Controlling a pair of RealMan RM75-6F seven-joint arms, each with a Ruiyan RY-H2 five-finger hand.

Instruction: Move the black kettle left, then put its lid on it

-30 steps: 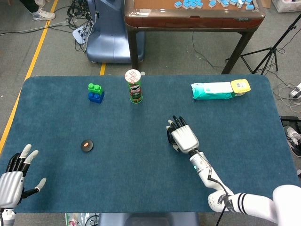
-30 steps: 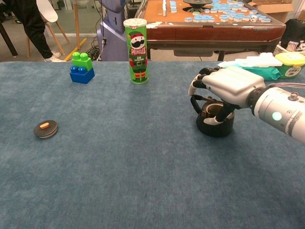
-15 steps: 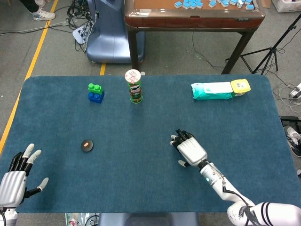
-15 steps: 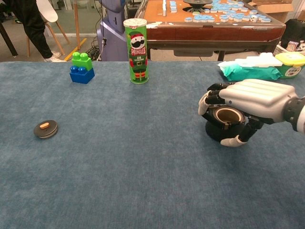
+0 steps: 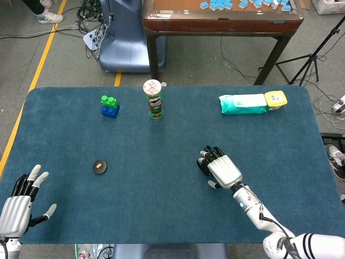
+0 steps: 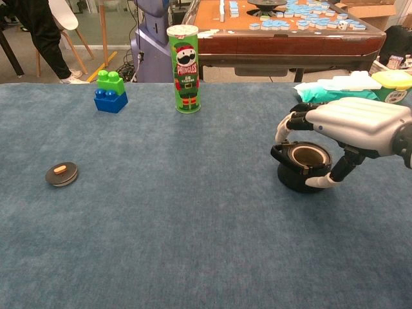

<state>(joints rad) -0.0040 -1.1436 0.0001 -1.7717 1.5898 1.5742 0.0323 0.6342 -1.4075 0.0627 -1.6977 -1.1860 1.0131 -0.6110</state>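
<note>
The black kettle stands upright and lidless on the blue table, right of centre. My right hand hovers over it with the fingers spread above the rim and the thumb low beside its right side; nothing is gripped. In the head view the right hand covers most of the kettle. Far to the left lies the small black lid with its orange knob, also seen as the lid from above. My left hand hovers open above the table's near left corner.
A green Pringles can and a green-and-blue block stack stand at the back. A wipes pack and a yellow-lidded tub lie at the back right. Bare cloth stretches between lid and kettle.
My right hand and the kettle have shifted slightly right and toward me. The fingers that curled around the kettle's rim have lifted and spread. The left hand barely moved.
</note>
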